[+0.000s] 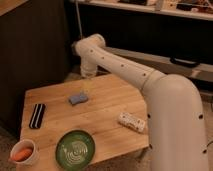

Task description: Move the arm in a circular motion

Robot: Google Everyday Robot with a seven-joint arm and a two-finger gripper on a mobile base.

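The arm is a thick white tube with small dark dots. It rises from the lower right and reaches to a rounded elbow joint over the table's far edge. From there the wrist turns straight down. The gripper hangs at its end, just above the far middle of the wooden table. It sits a little behind and right of a blue sponge and is apart from it.
A black rectangular object lies at the table's left. A green plate sits at the front, with a white cup holding something orange at the front left corner. A white patterned packet lies right. Dark shelving stands behind.
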